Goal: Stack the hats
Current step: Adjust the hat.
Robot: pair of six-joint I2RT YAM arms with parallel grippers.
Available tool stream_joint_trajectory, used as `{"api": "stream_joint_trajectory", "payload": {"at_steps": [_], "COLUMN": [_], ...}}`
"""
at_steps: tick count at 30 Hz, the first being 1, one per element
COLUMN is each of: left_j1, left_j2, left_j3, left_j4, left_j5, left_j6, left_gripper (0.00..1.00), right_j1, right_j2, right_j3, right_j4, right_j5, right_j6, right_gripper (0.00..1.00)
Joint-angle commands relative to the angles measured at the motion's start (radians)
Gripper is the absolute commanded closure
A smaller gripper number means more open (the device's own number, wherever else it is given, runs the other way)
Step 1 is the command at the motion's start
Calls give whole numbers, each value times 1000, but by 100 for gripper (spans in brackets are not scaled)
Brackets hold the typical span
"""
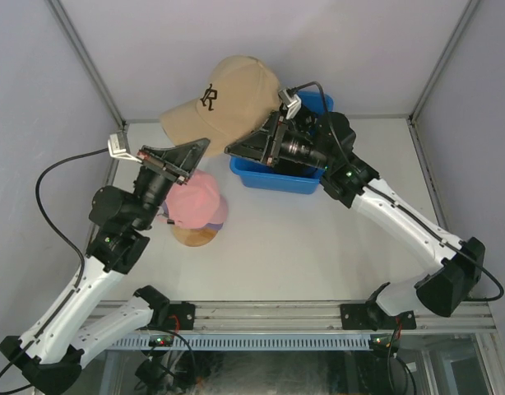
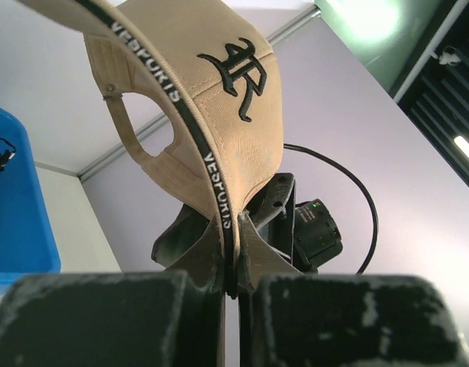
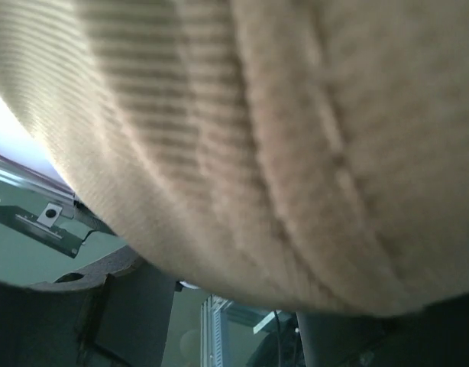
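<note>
The tan cap (image 1: 224, 103) is up in the air above the far side of the table (image 1: 318, 247), between your two arms, and no part of it touches the table. Its crown points up and away from you, and the black embroidered sign (image 1: 210, 97) on the front is readable from the top camera.

Your left gripper (image 1: 201, 148) is clenched on the lower edge of this cap. In the left wrist view the two fingers (image 2: 233, 229) are pressed together on the black inner band with white letters (image 2: 204, 153), and the cap (image 2: 242, 145) stands upright above them, with its back opening on the left side.

Your right gripper (image 1: 236, 148) is at the right lower edge of the same cap, just beside the left one. In the right wrist view the ribbed tan fabric (image 3: 257, 153) fills most of the picture, with a bright strip and a metal rail on the left and dark parts along the bottom. Whether these fingers are grasping the cap or are released, I cannot tell.

Under your left arm a pink cap (image 1: 199, 202) sits on a round wooden stand (image 1: 195, 237), on the left part of the table. The blue bin (image 1: 273, 179) is behind your right gripper, partly hidden by it.
</note>
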Motion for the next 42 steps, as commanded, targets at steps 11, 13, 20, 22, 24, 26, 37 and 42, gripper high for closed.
{"api": "stream_joint_trajectory", "payload": {"at_steps": [11, 13, 20, 22, 24, 26, 37, 42], "left_j1": [-28, -28, -28, -28, -26, -26, 46, 137], "left_j2": [5, 5, -31, -60, -93, -120, -187, -211], "left_j3": [63, 59, 47, 40, 25, 11, -12, -39], "left_j4": [-11, -15, -51, -70, -84, -94, -148, -126], "left_j5": [-22, -19, -29, -53, -89, -121, -81, 4], "left_j6": [-1, 1, 30, 41, 50, 55, 29, -58], "left_gripper": [100, 100, 95, 81, 62, 48, 26, 23], "right_j1": [-62, -67, -91, -111, -135, -158, -211, -214], "right_j2": [124, 142, 207, 217, 227, 239, 260, 253], "right_j3": [101, 108, 165, 167, 165, 166, 226, 232], "right_j4": [209, 234, 273, 303, 341, 398, 578, 648], "right_j5": [-22, -31, -108, -138, -171, -207, -339, -399], "right_j6": [69, 93, 152, 183, 229, 280, 436, 488], "right_gripper": [50, 55, 100, 100, 100, 100, 100, 100]}}
